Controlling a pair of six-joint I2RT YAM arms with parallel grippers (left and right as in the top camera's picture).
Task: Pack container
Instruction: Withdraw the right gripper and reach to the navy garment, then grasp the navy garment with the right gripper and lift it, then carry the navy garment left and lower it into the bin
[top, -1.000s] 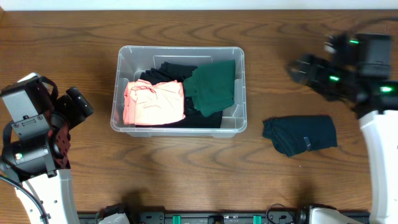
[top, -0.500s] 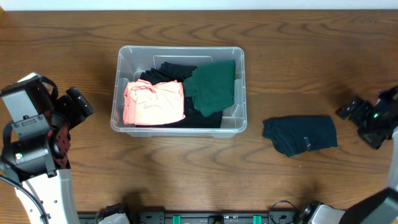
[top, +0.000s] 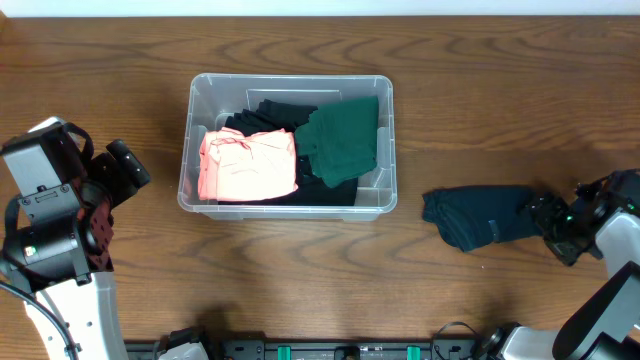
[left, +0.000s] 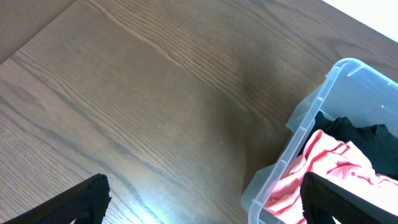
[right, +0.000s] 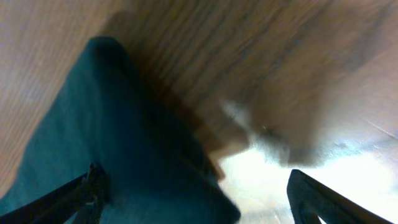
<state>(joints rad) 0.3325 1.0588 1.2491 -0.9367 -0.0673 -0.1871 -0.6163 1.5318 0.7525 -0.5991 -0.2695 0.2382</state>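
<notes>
The container (top: 290, 80) stands left of the table's middle, somewhat nearer the far edge than the near one. A pink garment (top: 247, 165), a green garment (top: 343, 138) and black clothing are seen inside it.

One dark teal folded garment (top: 480, 217) is left on the bare wood, between the container and the table's right edge. Its long axis runs parallel to the near edge.

The right gripper (top: 545, 222) is placed at the garment's right short end, low over the table. In the right wrist view its fingers are spread wide, with the cloth's edge lying between them, and nothing is clamped.

The left gripper (left: 205, 199) is held near the left edge, spread wide and empty, with the container between it and the garment.

The pickup is therefore judged to belong to the right arm. The load must then be carried leftward and slightly toward the far edge, along the garment's own long axis, to reach the container.
</notes>
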